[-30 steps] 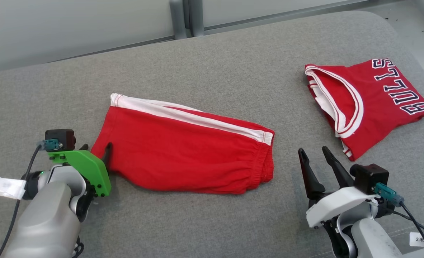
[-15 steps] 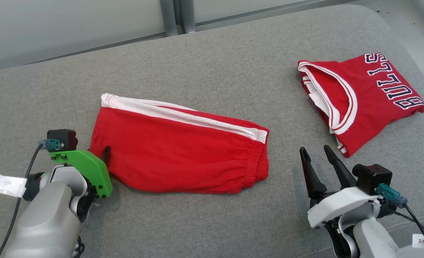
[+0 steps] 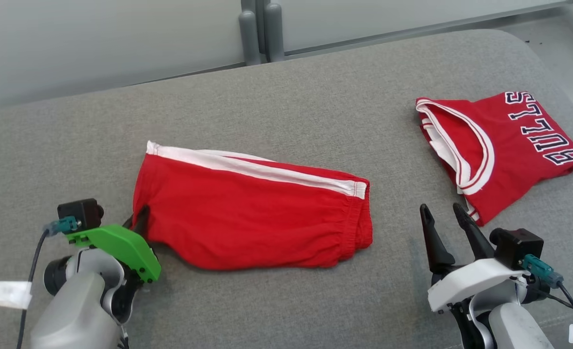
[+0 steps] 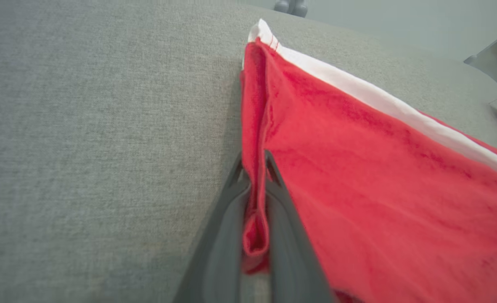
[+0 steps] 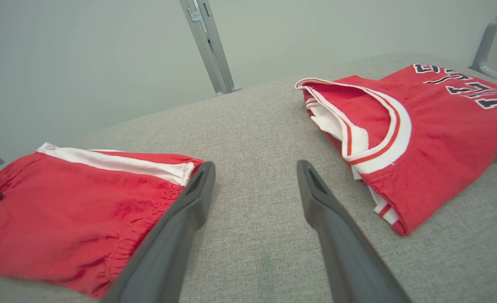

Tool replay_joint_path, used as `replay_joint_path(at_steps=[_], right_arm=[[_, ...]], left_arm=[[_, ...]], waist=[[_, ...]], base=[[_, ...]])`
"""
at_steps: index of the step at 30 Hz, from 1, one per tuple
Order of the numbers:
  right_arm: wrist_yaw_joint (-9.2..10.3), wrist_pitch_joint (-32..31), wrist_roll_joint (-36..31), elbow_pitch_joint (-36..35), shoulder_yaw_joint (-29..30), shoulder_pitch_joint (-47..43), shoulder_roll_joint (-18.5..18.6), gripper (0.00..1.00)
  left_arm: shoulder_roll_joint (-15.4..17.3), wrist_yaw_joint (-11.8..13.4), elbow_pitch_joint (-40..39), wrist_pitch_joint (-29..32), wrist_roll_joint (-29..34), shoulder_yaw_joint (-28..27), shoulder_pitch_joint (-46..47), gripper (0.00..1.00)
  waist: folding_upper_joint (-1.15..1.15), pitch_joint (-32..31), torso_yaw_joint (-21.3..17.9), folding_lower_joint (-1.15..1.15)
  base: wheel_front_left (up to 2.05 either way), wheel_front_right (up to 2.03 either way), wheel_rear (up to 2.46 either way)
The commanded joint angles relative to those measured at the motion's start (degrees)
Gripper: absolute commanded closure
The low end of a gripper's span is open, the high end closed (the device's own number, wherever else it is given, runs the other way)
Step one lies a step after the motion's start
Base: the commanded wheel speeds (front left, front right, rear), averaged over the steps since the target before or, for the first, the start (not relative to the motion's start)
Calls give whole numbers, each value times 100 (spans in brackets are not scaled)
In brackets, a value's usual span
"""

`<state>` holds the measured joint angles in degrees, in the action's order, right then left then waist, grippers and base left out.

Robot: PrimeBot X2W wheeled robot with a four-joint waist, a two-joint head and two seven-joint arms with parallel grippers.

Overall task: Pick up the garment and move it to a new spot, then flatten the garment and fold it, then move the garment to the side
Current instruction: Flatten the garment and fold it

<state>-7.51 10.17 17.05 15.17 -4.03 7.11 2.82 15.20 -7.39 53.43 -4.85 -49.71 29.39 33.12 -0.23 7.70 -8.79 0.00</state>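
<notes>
The garment, red shorts (image 3: 252,213) with a white side stripe, lies folded flat in the middle of the grey padded surface. My left gripper (image 3: 138,219) is at the shorts' left hem, shut on it. The left wrist view shows a fold of the red shorts (image 4: 379,176) pinched between the two dark fingers of that left gripper (image 4: 253,158). My right gripper (image 3: 440,208) stands open above the bare surface, to the right of the waistband and holding nothing. In the right wrist view the right gripper (image 5: 255,166) hangs between the shorts (image 5: 72,202) and a jersey.
A folded red jersey (image 3: 514,150) with white trim and dark lettering lies at the far right, also seen as the jersey (image 5: 433,130) beside my right fingers. The grey surface (image 3: 291,106) ends at a pale wall with metal posts (image 3: 260,29) behind.
My left gripper has closed on the shorts' left hem. The head camera has shifted a little. The right gripper has stayed open in place.
</notes>
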Motion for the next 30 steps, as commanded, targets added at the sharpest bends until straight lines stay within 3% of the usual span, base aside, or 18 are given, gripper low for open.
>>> replay_joint_path(at_steps=[1,5,11,21,22,24,30], right_arm=[[4,-23,-39,-34,61,-89,19,0],[4,-81,-91,-85,174,-203,18,0],[4,-171,-135,-171,288,-365,17,0],[4,-312,-133,-241,243,-344,18,0],[4,-330,-138,-234,233,-329,19,0],[4,-352,-147,-220,212,-306,19,0],[4,-457,-136,-212,177,-298,18,0]], left_arm=[[43,-8,-108,-93,-50,-42,-228,100],[114,100,-447,-165,-118,-60,-650,100],[155,455,-1054,-235,-236,-156,-1247,100],[112,973,-1982,-326,-364,-261,-2012,98],[114,1017,-2029,-359,-355,-273,-2045,74],[133,1061,-2111,-432,-277,-247,-2095,0],[209,1245,-2312,-792,-87,-326,-2181,0]], waist=[[23,-163,176,0],[23,-303,340,0],[23,-457,506,0],[23,-532,553,0],[23,-540,548,0],[23,-557,536,0],[23,-622,525,0]], base=[[0,0,0],[0,0,0],[0,0,0],[0,0,0],[0,0,0],[0,0,0],[0,0,0]])
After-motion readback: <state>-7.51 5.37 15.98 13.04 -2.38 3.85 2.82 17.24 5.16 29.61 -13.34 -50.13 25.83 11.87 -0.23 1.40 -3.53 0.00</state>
